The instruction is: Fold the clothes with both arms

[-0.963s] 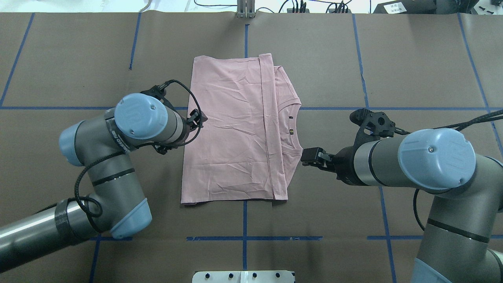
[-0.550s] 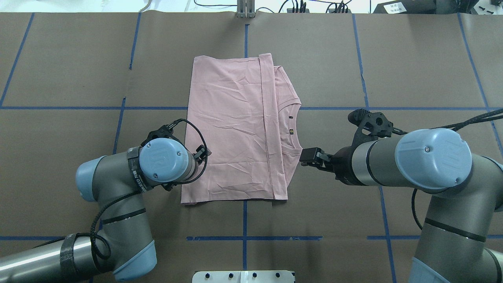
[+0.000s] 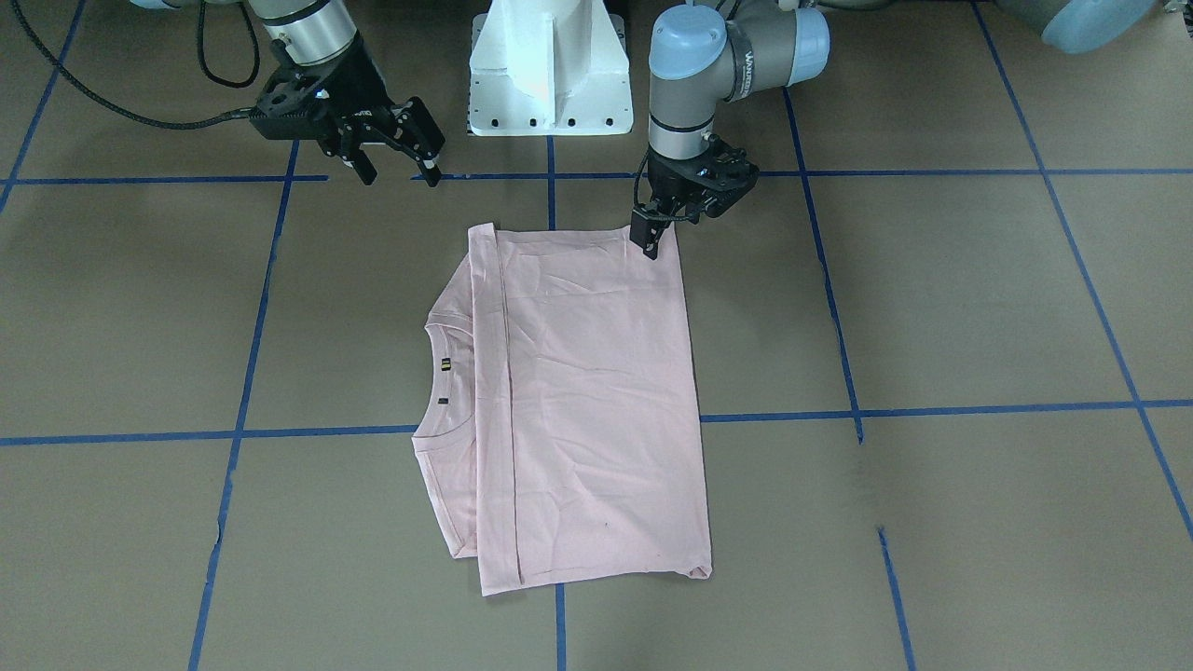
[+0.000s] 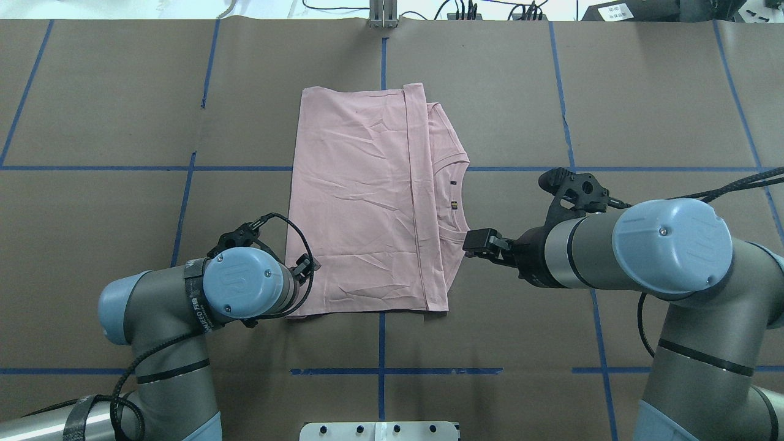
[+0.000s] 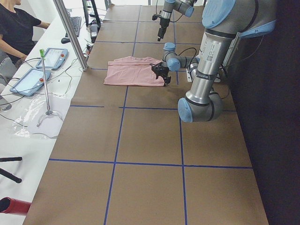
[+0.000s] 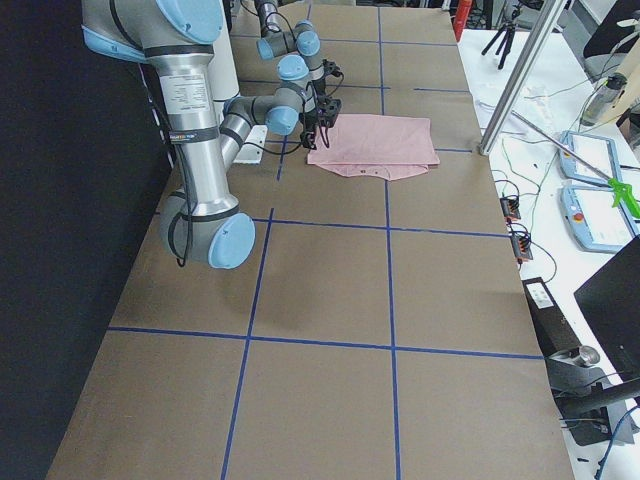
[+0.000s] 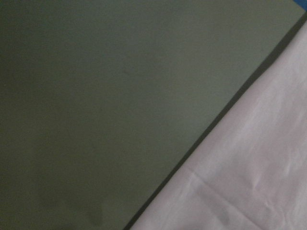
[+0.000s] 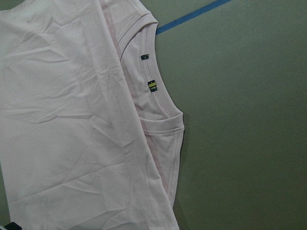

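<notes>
Pink T-shirt (image 4: 361, 202), part-folded, lies flat at counter (image 4: 643, 92) ctr; right gripper (image 3: 396, 166), fingers spread, hovers near collar edge, and left gripper (image 3: 652, 240) hangs at near hem corner, prob. both staged for paired corner pick; left's open too.

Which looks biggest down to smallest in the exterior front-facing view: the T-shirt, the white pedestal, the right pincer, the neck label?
1. T-shirt, by far.
2. white pedestal, though the top edge crops it.
3. right pincer, open, smaller than the pedestal.
4. neck label, a tiny mark inside the collar.
</notes>
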